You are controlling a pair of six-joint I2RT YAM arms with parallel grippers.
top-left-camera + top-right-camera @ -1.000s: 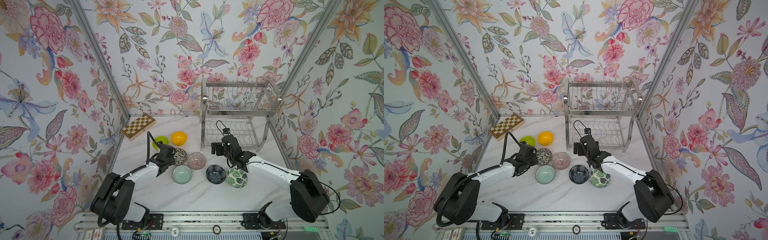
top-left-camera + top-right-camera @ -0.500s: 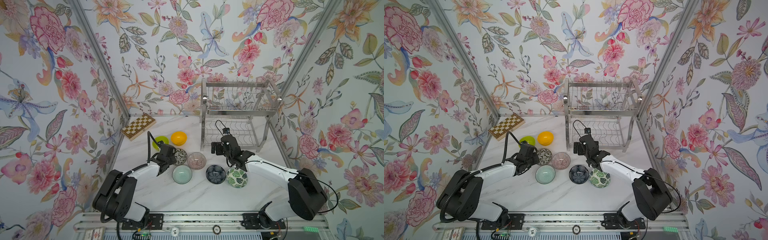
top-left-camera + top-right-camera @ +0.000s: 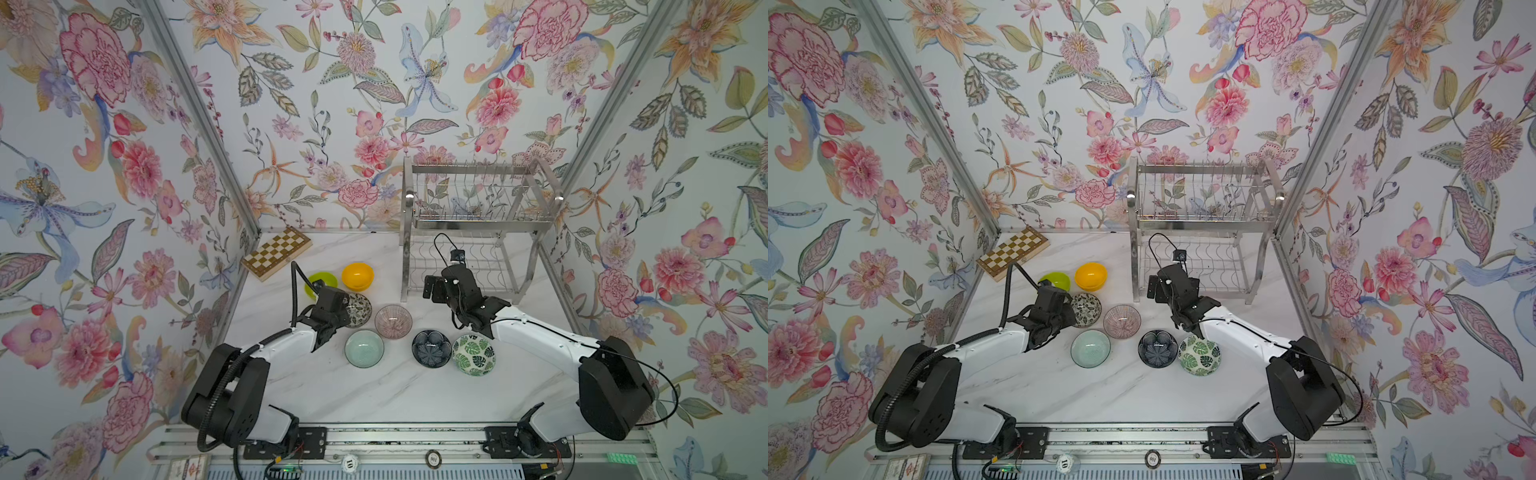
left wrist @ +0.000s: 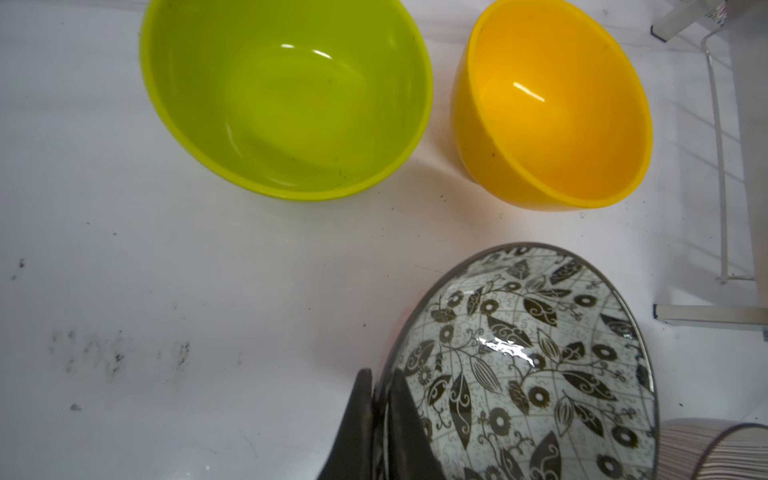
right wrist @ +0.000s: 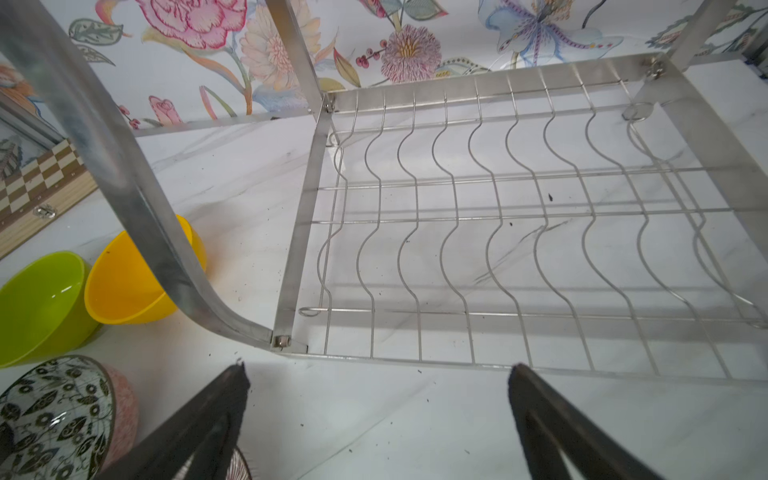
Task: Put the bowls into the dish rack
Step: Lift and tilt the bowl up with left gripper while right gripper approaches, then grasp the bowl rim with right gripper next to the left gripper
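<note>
Seven bowls (image 3: 364, 348), one two-tier dish rack (image 3: 478, 225), one chessboard (image 3: 276, 252)

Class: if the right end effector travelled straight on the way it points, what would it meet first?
Most likely the lower shelf of the shiny two-tier steel wire dish rack, straight ahead of the open right end effector; only bare white tabletop lies between. Its height is unclear.

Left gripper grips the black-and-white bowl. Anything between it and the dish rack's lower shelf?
Yes. The open right gripper hangs right before the dish rack's lower shelf, on the black-and-white bowl's way in; the rack's front leg stands there too.
</note>
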